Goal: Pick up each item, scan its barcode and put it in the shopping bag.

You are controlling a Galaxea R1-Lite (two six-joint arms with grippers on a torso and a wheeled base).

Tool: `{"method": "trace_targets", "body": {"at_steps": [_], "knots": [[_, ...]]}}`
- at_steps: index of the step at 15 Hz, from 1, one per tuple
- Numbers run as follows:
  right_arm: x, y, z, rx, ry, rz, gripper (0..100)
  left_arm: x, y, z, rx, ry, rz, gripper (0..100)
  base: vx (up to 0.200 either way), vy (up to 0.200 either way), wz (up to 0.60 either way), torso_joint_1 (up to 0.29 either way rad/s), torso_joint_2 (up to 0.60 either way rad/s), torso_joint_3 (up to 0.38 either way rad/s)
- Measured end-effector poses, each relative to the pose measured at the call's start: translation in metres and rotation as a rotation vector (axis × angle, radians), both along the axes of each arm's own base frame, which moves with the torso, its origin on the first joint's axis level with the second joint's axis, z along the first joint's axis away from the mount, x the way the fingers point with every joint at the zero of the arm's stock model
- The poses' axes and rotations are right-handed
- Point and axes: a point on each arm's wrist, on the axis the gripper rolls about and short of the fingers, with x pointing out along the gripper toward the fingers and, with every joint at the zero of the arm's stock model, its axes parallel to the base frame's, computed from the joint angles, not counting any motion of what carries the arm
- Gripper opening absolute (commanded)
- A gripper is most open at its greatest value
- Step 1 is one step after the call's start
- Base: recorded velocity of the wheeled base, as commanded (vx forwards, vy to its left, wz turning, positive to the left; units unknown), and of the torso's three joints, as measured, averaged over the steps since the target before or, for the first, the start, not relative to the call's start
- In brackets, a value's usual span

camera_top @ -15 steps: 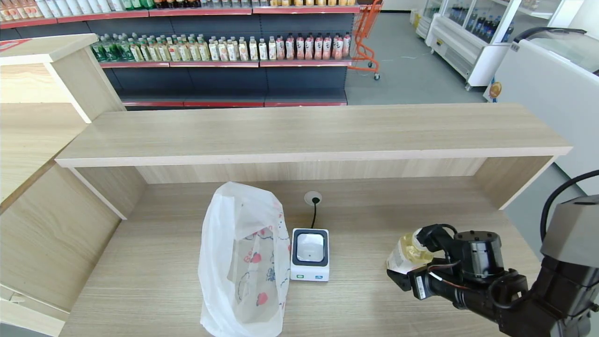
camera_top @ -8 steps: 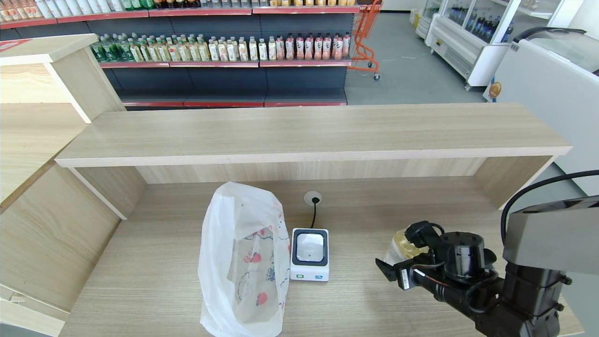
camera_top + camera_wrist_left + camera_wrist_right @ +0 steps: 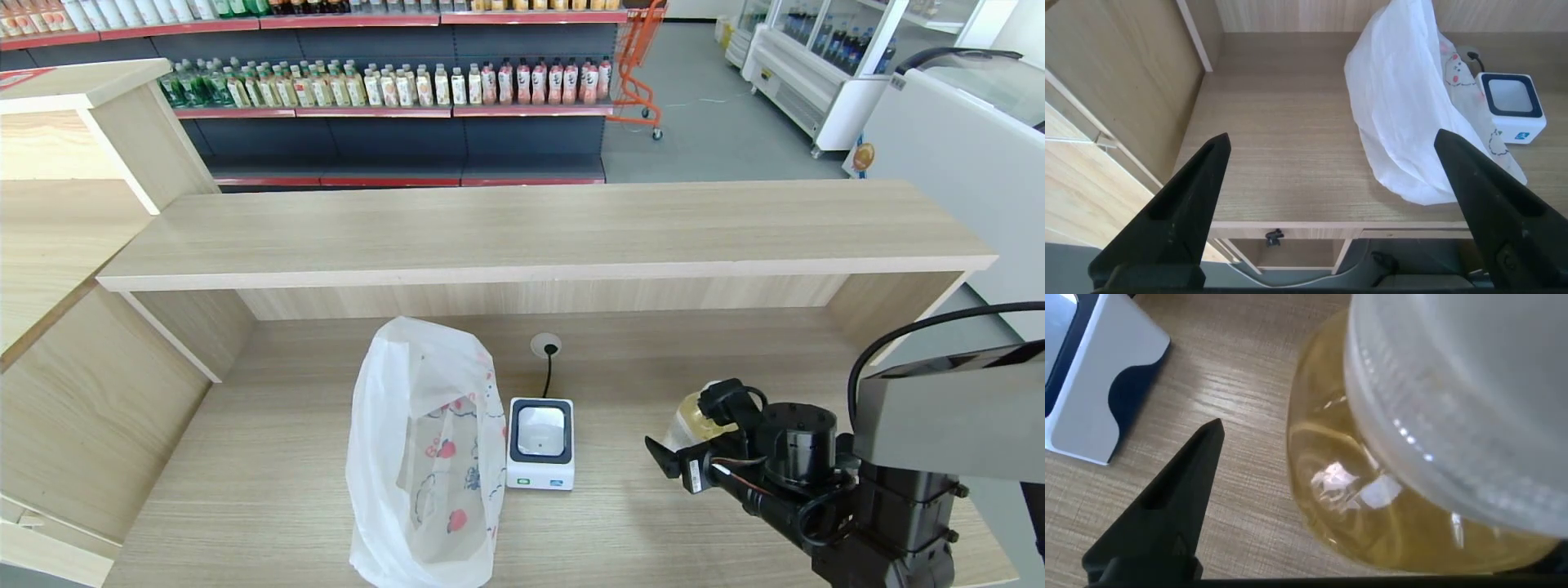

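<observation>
Light wood checkout counter [image 3: 539,229] with raised ledge, drinks shelving [image 3: 384,86] upper left (red-edged racks), grey floor [image 3: 718,122], orange trolley [image 3: 641,41], white freezers [image 3: 955,139] upper right.

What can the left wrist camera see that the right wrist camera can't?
Left wrist view, not the right: the white shopping bag lying on the counter, with the left gripper open wide above the counter's near edge.

Right wrist view, not the left: the bottle very close up, with its pale ridged cap and yellowish liquid inside.

Both: the white scanner and the wooden counter.
</observation>
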Motion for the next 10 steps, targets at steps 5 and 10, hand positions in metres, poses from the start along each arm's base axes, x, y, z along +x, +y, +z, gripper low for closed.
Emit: {"method": "trace_targets", "body": {"at_steps": [5,10], "knots": [[0.012,0.002,0.002,-0.007,-0.045,0.001,0,0.000,0.000,0.000,0.000,0.000,0.001,100,0.000,0.000,0.00,0.000,0.00,0.000],[0.015,0.002,-0.001,-0.036,-0.052,0.004,0,0.000,0.000,0.000,0.000,0.000,0.001,100,0.000,0.000,0.00,0.000,0.00,0.000]]}}
